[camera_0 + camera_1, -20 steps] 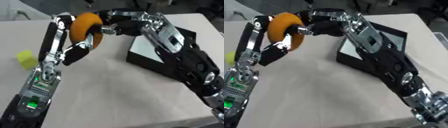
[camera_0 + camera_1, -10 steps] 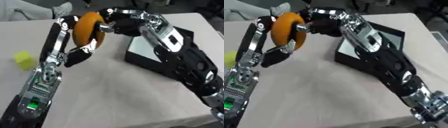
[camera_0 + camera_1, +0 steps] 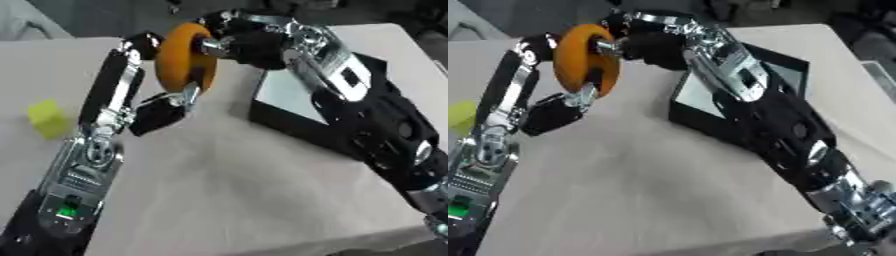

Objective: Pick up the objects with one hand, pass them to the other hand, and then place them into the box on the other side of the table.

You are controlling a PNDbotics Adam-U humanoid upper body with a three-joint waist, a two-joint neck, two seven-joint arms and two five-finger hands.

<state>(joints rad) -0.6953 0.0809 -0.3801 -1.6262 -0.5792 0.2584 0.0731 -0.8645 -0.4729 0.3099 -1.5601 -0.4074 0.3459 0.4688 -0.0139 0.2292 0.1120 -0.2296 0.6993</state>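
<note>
The orange ball-shaped object (image 3: pixel 185 59) hangs in the air above the beige table (image 3: pixel 227 190), far side, between both hands. The left hand (image 3: pixel 162 110) curls its fingers around the ball's lower edge, while the right hand (image 3: pixel 241 46) clasps its upper right side with bent fingers. Just right of the ball, the black shallow box (image 3: pixel 302 107) lies on the table, partly hidden by the right forearm crossing over it. A yellow block (image 3: pixel 48 118) sits well apart near the left edge.

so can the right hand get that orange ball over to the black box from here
Probably yes. The right hand meets the orange ball beside the black box, with nothing between; the left hand also holds the ball.
</note>
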